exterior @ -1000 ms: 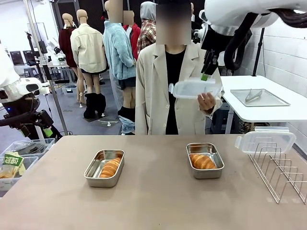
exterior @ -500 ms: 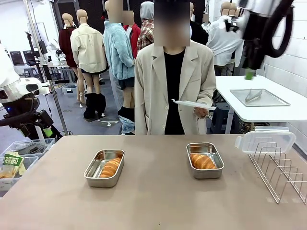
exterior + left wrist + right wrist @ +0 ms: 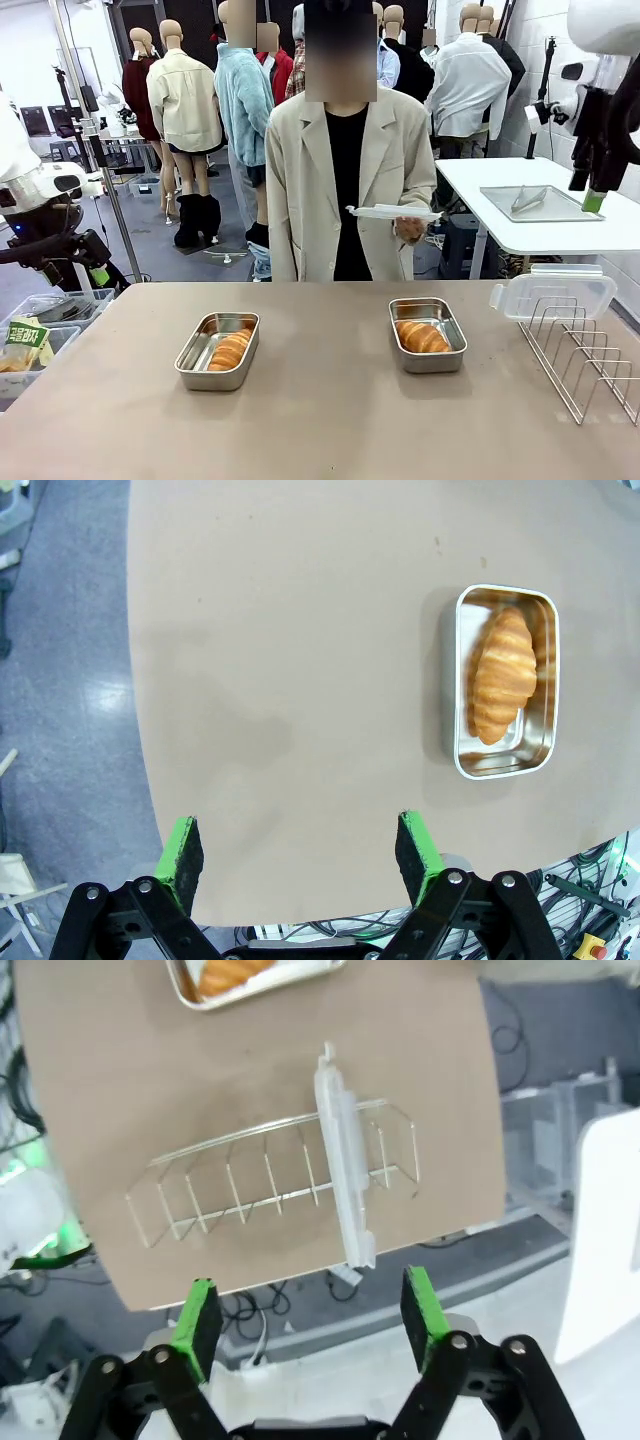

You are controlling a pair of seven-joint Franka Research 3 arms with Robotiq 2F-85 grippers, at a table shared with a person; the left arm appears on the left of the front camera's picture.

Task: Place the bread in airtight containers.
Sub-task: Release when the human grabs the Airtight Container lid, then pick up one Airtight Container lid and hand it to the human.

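Two pans sit uncovered on the tabletop, and each has one roll in it. The left pan lies left of the middle, about midway between the near and far edges. The left roll lies lengthwise in it. The right pan lies right of the middle, a little closer to the far edge. The right roll lies in it at a slight slant.

Behind the far edge a person stands with one hand closed around the end of a clear lid, held flat at chest height, well above the right pan. A second lid stands on its edge in the far end of the wire rack, which runs along the tabletop's right edge up to the far right corner.

Your left gripper hangs over the tabletop's left edge, well apart from the left pan. Its jaws are spread wide and there is nothing between the pads.

Your right gripper is raised high, out past the right edge. In the front view it hangs in front of a white side table that carries a flat tray. Its wrist camera looks down on the rack and the second lid, with a corner of the right pan at the top of the picture. Its jaws are also wide apart and empty.
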